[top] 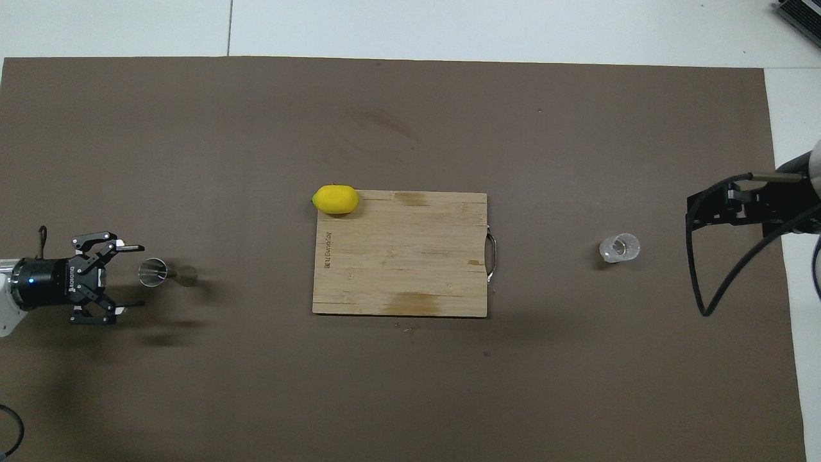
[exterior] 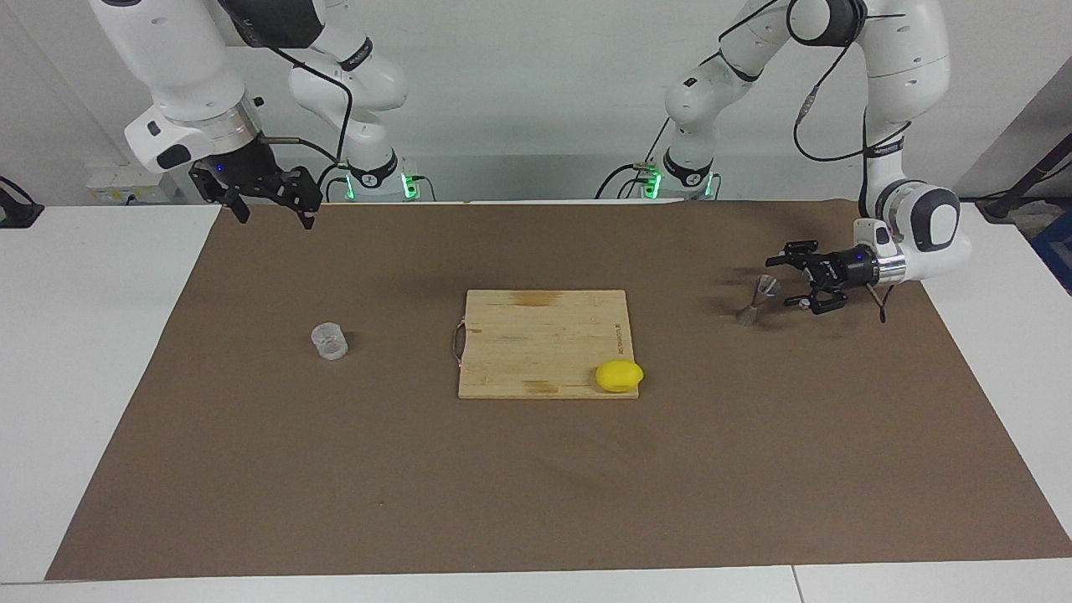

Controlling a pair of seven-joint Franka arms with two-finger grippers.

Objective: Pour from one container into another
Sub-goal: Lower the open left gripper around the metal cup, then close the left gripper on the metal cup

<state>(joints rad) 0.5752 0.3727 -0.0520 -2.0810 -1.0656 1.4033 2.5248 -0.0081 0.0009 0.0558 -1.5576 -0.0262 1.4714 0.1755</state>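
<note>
The left pincer [exterior: 787, 280] lies sideways, low over the brown mat [exterior: 536, 486], with its fingers spread, just beside the metal jigger [exterior: 758, 299] and not touching it. The jigger stands toward the left arm's end. The clear plastic cup [exterior: 329, 342] stands toward the right arm's end. The right pincer [exterior: 272, 211] waits, released, above the mat's edge on the tabletop [exterior: 92, 335].

Board [exterior: 543, 339] sits between cup [exterior: 329, 342] and jigger [exterior: 758, 299]; lemon [exterior: 619, 376] on its corner.
</note>
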